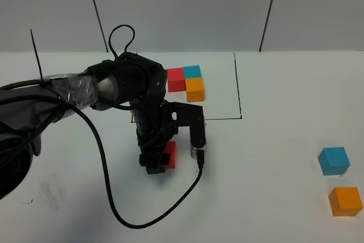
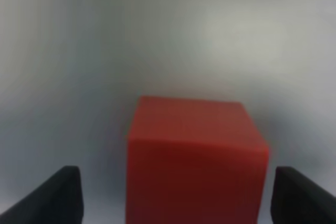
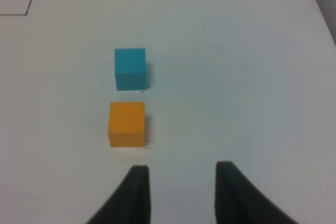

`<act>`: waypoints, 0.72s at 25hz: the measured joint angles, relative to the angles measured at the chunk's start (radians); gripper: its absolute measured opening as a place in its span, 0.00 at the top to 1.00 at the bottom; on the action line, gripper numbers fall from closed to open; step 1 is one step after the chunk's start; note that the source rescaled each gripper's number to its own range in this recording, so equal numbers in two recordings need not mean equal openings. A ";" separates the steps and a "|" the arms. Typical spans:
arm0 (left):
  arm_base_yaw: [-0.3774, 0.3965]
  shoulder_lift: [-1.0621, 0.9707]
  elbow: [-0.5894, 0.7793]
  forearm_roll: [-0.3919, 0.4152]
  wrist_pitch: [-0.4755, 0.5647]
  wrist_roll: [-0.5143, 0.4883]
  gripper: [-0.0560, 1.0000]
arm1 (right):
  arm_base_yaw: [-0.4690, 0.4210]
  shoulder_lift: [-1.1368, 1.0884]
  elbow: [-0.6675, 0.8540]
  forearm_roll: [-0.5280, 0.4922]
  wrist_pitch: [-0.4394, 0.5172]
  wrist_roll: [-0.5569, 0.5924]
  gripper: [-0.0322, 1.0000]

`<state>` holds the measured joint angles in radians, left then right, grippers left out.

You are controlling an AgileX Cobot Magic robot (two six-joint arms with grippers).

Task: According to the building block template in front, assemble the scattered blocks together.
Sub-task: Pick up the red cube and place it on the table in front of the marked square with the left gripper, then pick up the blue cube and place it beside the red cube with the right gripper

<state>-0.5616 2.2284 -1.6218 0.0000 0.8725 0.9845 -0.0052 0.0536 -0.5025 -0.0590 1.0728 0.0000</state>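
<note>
Three joined cubes [image 1: 186,82] sit inside the far outlined rectangle [image 1: 238,95]. The left gripper [image 2: 177,171] stands spread around the red cube [image 2: 197,156]. The right gripper [image 3: 181,169], open, hangs by the blue cube [image 3: 130,67] and orange cube [image 3: 126,123].

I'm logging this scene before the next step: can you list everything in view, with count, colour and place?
building block template: one; red, blue and orange cubes joined; inside the outline, far side
outline: one; black; drawn on the table
red cube: one; red; just outside the outline's near edge
blue cube: one; blue; table's right side
orange cube: one; orange; just nearer than the blue cube, apart
table: one; white
cable: one; black; looping off the left arm
left gripper: one; black; open around the red cube
right gripper: one; black; holding nothing
</note>
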 joint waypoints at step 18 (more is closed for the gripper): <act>-0.064 -0.014 -0.320 0.020 0.313 -0.203 0.01 | 0.000 0.000 0.000 0.000 0.000 0.000 0.97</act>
<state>-0.6259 2.2142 -1.9420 0.0203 1.1857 0.7818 -0.0052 0.0536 -0.5025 -0.0590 1.0728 0.0000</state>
